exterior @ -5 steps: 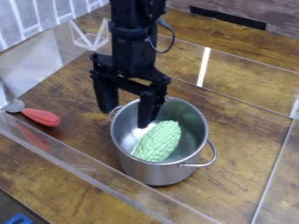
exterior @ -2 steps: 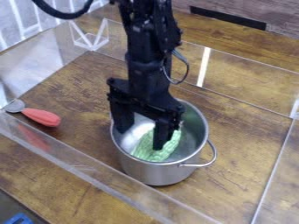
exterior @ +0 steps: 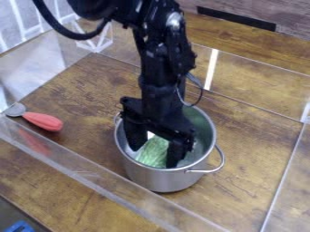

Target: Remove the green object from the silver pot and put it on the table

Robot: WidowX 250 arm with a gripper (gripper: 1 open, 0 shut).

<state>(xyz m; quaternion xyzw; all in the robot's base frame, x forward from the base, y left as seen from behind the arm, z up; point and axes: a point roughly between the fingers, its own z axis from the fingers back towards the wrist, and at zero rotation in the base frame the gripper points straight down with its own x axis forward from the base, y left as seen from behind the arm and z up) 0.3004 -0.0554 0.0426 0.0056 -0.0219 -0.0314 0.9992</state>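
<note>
The silver pot [exterior: 194, 172] stands on the dark wood table [exterior: 255, 109] near the front centre. Inside it lies the green object [exterior: 154, 152], bumpy and light green, mostly covered by the arm. My black gripper [exterior: 157, 149] reaches straight down into the pot. Its two fingers [exterior: 179, 152] stand apart on either side of the green object, low in the pot. Whether the pads touch the vegetable is hidden by the pot wall and the fingers.
A small red-handled tool [exterior: 39, 120] lies at the left near the front acrylic wall [exterior: 72, 168]. Clear acrylic walls border the table on all sides. A wire loop handle [exterior: 216, 167] sticks out of the pot's right side.
The gripper has come down from above the pot's rim into the pot, its fingers now straddling the green object. The pot and the red tool have not moved.
</note>
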